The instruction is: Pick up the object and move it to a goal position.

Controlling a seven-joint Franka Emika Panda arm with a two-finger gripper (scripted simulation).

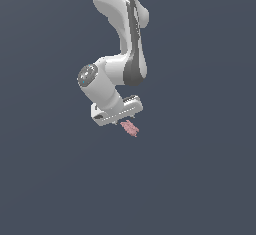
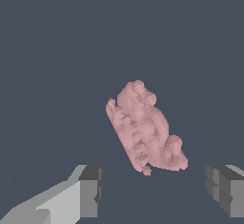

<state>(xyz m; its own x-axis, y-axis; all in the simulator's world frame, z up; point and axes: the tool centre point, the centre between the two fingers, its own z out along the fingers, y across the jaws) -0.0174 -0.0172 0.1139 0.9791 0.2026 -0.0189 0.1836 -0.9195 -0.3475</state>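
Note:
The object (image 1: 130,128) is a small pale pink, lumpy, elongated piece lying on the dark grey floor. In the exterior view it shows just under the white gripper (image 1: 121,120), toward the exterior view's right of the hand. In the wrist view the object (image 2: 144,128) lies slantwise ahead of the gripper (image 2: 156,189), in line with the gap between its wide-apart fingers (image 2: 90,189). The gripper is open and holds nothing. In the exterior view the fingertips poke out just below the hand.
The white and grey arm (image 1: 125,39) comes down from the top of the exterior view. A flat dark grey floor (image 1: 50,179) surrounds the object on all sides.

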